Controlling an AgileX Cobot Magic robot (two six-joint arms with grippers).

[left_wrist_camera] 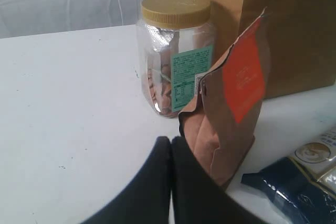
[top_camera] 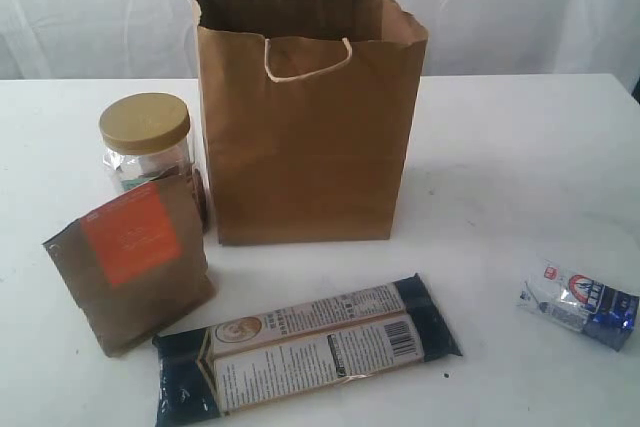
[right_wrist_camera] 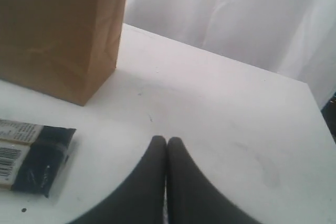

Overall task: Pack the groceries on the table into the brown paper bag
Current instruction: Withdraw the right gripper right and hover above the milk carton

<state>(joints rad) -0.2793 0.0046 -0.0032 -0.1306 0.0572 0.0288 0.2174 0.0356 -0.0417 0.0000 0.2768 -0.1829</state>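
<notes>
**On the white table: four groceries out, both grippers pinched shut**

On the faintly speckled white table (top_camera: pixel 510 147) the brown paper bag (top_camera: pixel 305 137) stands upright. It is stiff kraft paper with a crumpled rim and cream twisted-paper handles. Just beside its left flank sits the gold-lidded jar (top_camera: pixel 146 142), clear plastic with a ribbed lid. In front of the jar comes the brown pouch (top_camera: pixel 130 267), matte paper with an orange label, standing and leaning a touch. The long dark-blue packet (top_camera: pixel 305 347) lies flat in front of the bag, glossy film with its pale printed panel and barcode facing up. Well off to the right is the small blue-silver packet (top_camera: pixel 580 302), crinkly and shiny.

Now the left gripper (left_wrist_camera: pixel 171 142): smooth black fingers pressed together, nothing between them. The tips are up in the air, well short of the pouch's folded side gusset, with the jar beyond. The right gripper (right_wrist_camera: pixel 166 142) is also pressed together and empty, over bare table. The long packet's dark end is near, and the bag's corner is farther off.
</notes>
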